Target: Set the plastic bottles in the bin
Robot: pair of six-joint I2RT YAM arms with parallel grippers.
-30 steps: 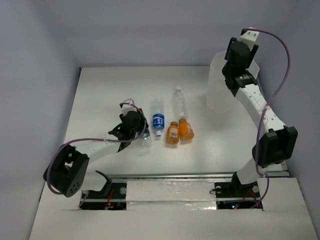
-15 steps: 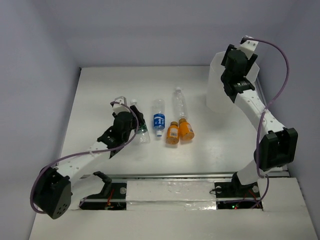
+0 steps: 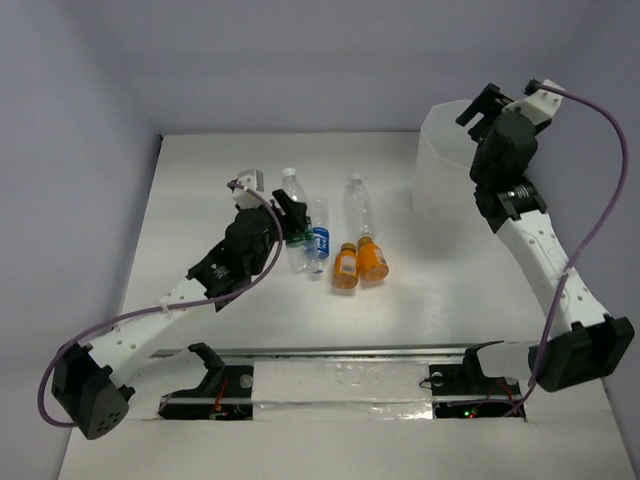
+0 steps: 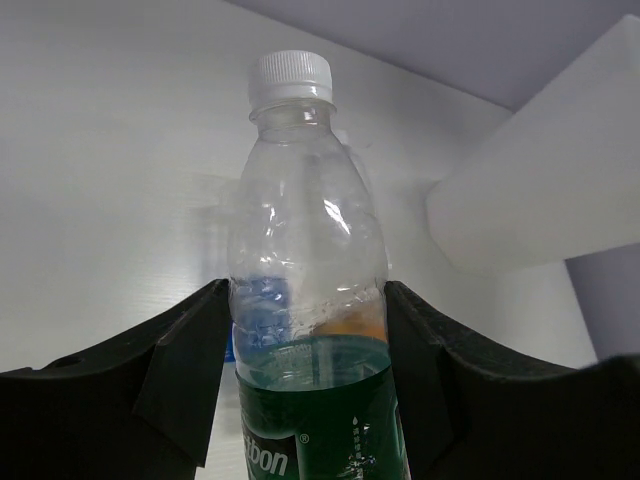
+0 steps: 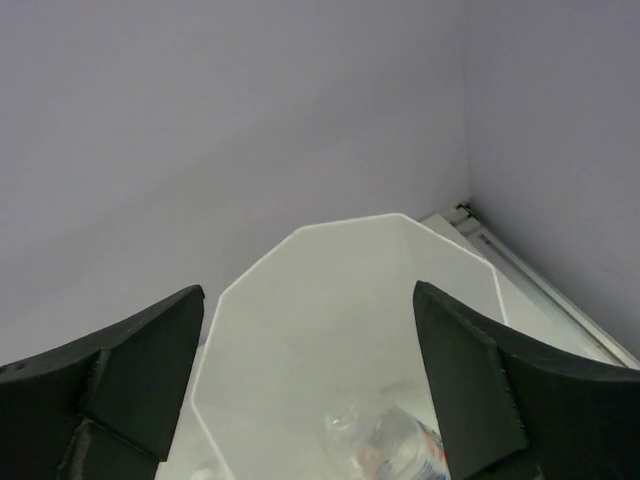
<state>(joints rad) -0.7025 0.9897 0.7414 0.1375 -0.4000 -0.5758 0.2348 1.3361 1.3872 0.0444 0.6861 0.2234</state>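
My left gripper (image 3: 296,224) is shut on the green-labelled plastic bottle (image 3: 293,205), its white cap pointing away from me. In the left wrist view both fingers (image 4: 190,365) press the sides of this bottle (image 4: 305,270). On the table lie a blue-labelled bottle (image 3: 318,237), a plain clear bottle (image 3: 358,205) and two orange bottles (image 3: 345,266) (image 3: 373,260). My right gripper (image 3: 482,106) hangs open over the bin (image 3: 440,165). In the right wrist view the gripper (image 5: 308,300) holds nothing, and a clear bottle (image 5: 400,445) lies inside the bin (image 5: 300,237).
White walls enclose the table on the left, far and right sides. The bin stands in the far right corner. A metal rail (image 3: 350,352) runs along the near edge by the arm bases.
The left gripper has carried the green-labelled bottle up and away from the near side, beside the blue-labelled one. The right gripper has swung rightwards over the bin and opened wider.
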